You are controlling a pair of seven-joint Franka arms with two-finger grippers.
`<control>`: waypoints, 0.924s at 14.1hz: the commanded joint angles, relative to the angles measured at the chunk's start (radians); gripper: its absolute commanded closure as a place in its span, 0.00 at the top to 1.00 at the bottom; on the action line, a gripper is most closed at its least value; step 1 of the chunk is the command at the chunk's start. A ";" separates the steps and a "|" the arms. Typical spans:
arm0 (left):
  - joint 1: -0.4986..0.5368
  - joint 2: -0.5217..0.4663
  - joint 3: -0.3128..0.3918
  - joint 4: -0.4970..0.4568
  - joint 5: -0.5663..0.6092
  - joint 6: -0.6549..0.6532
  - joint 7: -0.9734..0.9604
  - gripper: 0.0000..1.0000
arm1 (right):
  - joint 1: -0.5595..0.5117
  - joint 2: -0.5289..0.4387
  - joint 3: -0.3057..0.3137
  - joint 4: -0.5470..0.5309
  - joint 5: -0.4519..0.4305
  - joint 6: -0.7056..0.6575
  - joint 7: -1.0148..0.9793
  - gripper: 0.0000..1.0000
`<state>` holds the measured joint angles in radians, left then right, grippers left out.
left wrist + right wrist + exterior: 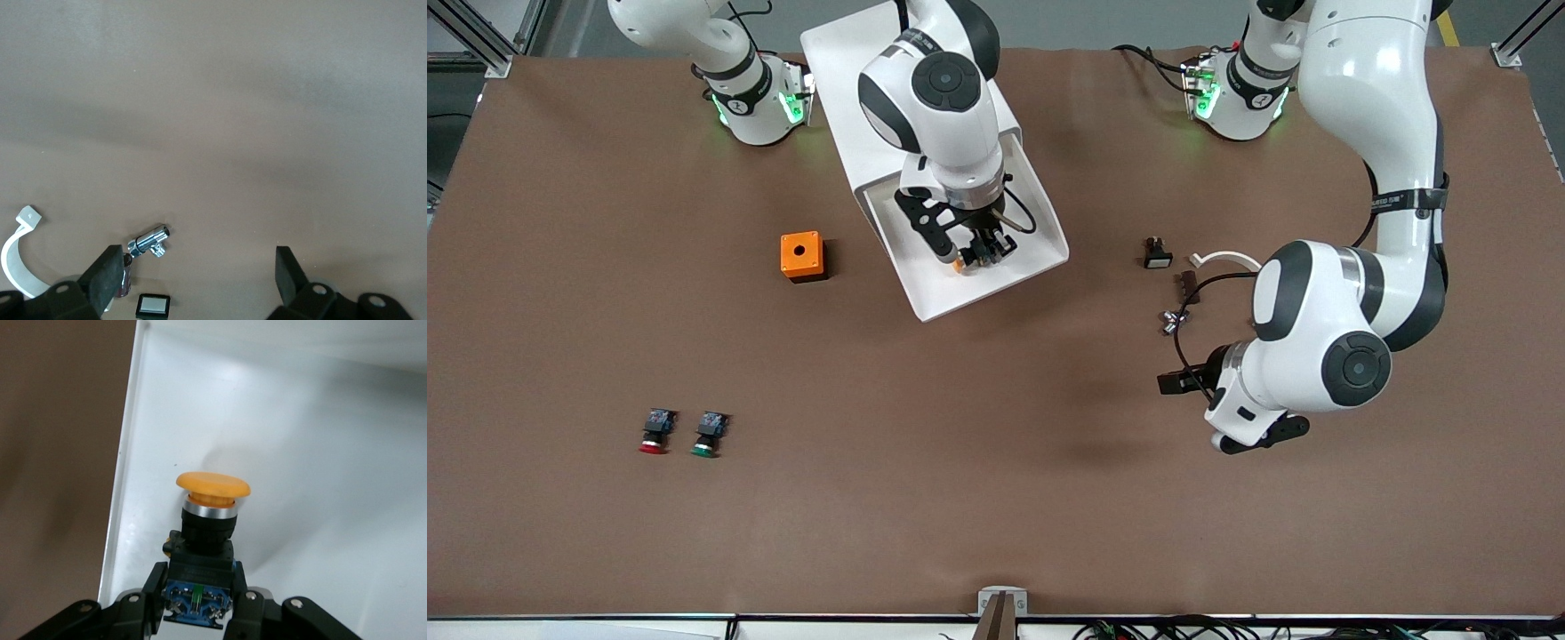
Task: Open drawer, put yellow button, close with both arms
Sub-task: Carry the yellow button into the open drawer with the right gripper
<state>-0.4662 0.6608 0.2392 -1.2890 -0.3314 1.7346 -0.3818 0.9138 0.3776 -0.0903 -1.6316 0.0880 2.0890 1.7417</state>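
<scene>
Right gripper (pixel 971 258) is clamped on the yellow button (pixel 211 513) by its black body and blue terminal end, orange cap pointing away from the wrist, and it hangs over the pulled-out drawer (pixel 1040 233) — the top white tray of the cabinet (pixel 845 53). In the right wrist view the cap sits just above the tray floor, close to one side wall; whether it's touching yet I can't tell.

Step in hand, as I read it: set the button down inside the tray. To do it well — lower until the cap or body is resting on the floor, then spread the fingers w/o dragging; keep off the side wall so the part doesn't ride up the rim. Lift straight up afterwards.

Left gripper (pixel 193 273), on the move, is over bare table toward the left arm's end, fingers spread wide, nothing between them; a chrome fitting (pixel 149 241) and a white clip (pixel 15 257) lie near it. It'll be needed for the two-arm close, so no rush there.
</scene>
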 commanded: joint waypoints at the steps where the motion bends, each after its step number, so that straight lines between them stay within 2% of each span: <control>1: -0.031 -0.004 -0.008 -0.009 0.020 0.046 0.011 1.00 | 0.017 0.035 -0.012 0.050 -0.019 -0.014 0.006 0.28; 2: -0.054 -0.004 -0.006 -0.007 0.020 0.058 -0.009 1.00 | 0.011 0.040 -0.012 0.052 -0.016 -0.014 0.006 0.79; 3: -0.071 -0.006 -0.005 -0.007 0.022 0.063 -0.012 1.00 | 0.010 0.040 -0.012 0.053 -0.016 -0.014 0.004 0.99; 6: -0.110 -0.010 -0.006 -0.007 0.022 0.066 -0.110 1.00 | 0.002 0.038 -0.014 0.081 -0.011 -0.020 -0.025 1.00; 8: -0.155 -0.009 -0.008 -0.007 0.022 0.097 -0.202 1.00 | -0.025 0.035 -0.016 0.111 -0.002 -0.035 -0.117 1.00; 13: -0.261 -0.009 -0.011 -0.006 0.006 0.155 -0.493 1.00 | -0.160 0.012 -0.022 0.242 -0.002 -0.306 -0.532 1.00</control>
<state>-0.6848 0.6613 0.2261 -1.2892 -0.3314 1.8666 -0.7658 0.8234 0.3999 -0.1210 -1.4515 0.0862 1.8841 1.3552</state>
